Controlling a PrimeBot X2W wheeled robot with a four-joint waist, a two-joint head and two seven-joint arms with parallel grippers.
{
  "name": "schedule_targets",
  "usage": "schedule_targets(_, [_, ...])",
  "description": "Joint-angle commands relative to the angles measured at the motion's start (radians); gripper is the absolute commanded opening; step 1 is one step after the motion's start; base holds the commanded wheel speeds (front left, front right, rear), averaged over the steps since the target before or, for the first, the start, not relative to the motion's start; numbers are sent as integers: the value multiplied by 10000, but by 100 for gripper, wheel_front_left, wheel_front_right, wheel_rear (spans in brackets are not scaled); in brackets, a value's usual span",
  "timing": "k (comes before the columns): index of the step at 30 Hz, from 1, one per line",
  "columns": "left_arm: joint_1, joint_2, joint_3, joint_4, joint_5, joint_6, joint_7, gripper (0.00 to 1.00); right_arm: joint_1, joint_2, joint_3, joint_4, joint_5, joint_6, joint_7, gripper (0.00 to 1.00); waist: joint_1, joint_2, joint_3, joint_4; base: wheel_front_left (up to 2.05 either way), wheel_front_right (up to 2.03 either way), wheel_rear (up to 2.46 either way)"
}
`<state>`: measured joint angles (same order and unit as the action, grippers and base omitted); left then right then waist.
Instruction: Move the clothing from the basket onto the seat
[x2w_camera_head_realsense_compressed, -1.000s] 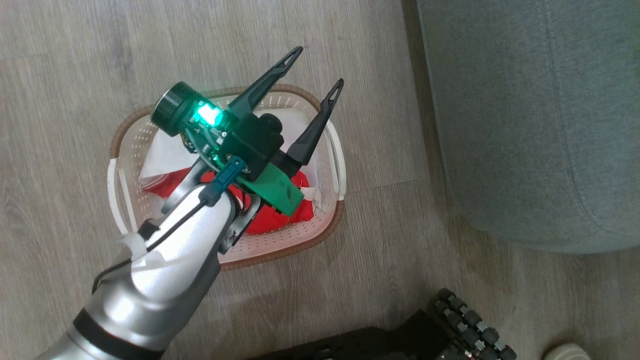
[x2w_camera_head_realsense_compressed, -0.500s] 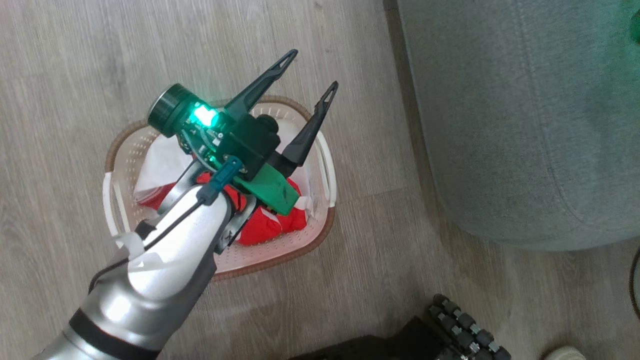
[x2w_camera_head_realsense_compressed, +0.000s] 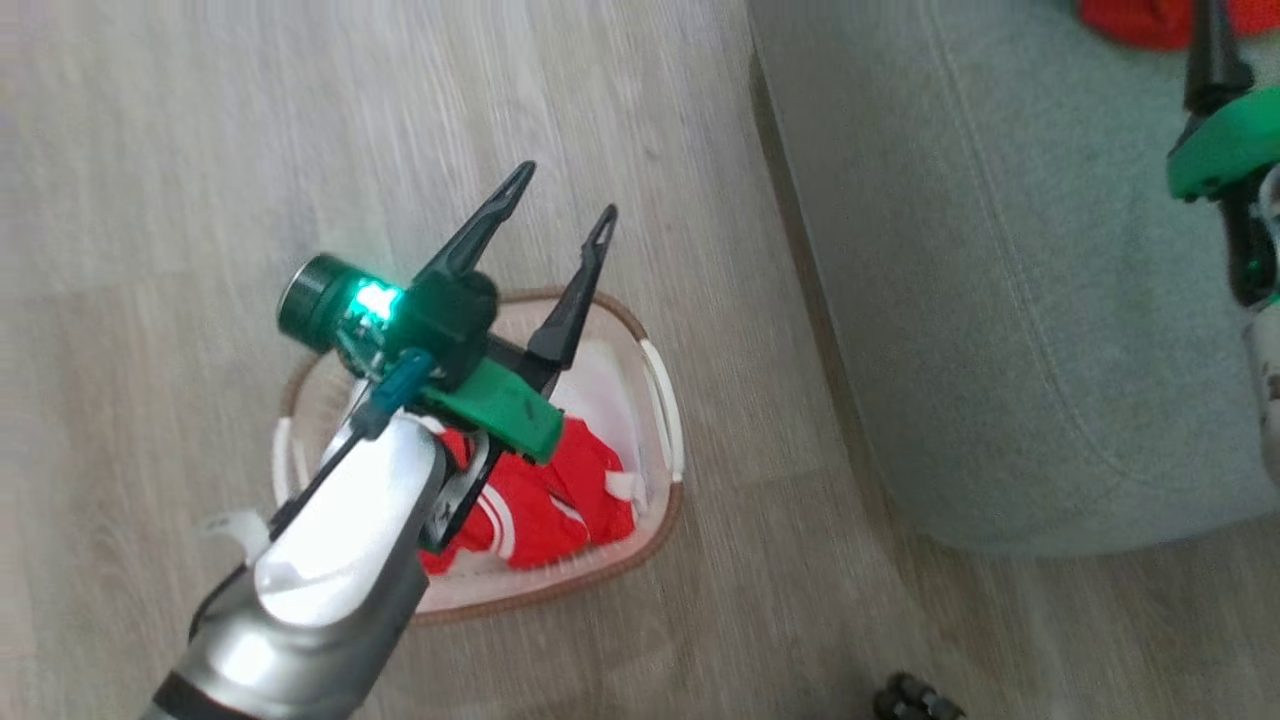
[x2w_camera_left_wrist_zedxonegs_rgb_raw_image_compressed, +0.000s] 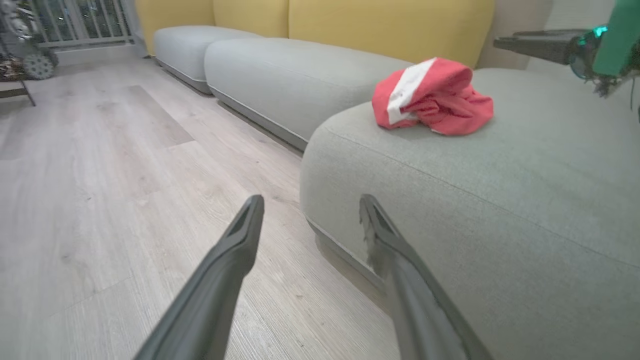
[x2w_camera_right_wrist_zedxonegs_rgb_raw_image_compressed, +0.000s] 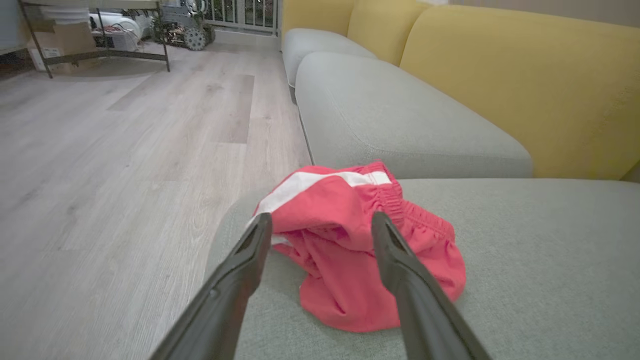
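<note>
Red clothing (x2w_camera_head_realsense_compressed: 545, 500) with white stripes is lying crumpled inside the basket (x2w_camera_head_realsense_compressed: 668, 410), toward 5 o'clock of its oval in the head view. The basket is standing on the wooden floor (x2w_camera_head_realsense_compressed: 200, 150), at 9 o'clock from the seat (x2w_camera_head_realsense_compressed: 1000, 300). One red garment (x2w_camera_right_wrist_zedxonegs_rgb_raw_image_compressed: 360, 260) with a white band is already resting on the seat, near its rounded edge. The right gripper (x2w_camera_right_wrist_zedxonegs_rgb_raw_image_compressed: 322, 216) is hovering just before this garment, its two fingers spread and nothing between them. The left gripper (x2w_camera_head_realsense_compressed: 566, 192) is hanging above the basket, also spread wide and empty, with its fingers pointing toward 1 o'clock.

The cloth is looking light, soft and limp, so I am judging that it is going to sag and unfold when lifted, without slipping much. It is not seeming fragile. The best place for taking hold is probably a raised fold on top of the pile, near the white stripes. Pinching through several layers there is likely keeping loose ends from dragging on the rim.
</note>
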<state>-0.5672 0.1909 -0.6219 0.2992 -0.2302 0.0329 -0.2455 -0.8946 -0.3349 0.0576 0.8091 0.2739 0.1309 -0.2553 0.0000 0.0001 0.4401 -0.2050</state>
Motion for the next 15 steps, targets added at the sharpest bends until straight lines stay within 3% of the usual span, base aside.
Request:
schedule_targets(1, [136, 30, 518, -250, -154, 129, -116, 100, 305, -154, 303, -383, 93, -2, -64, 100, 0, -1, -871, 410, 0, 0, 0])
schedule_targets(15, [2641, -106, 2236, -884, -608, 618, -160, 100, 1844, 749, 1353, -1261, 418, -2, -64, 100, 0, -1, -3044, 1238, 0, 0, 0])
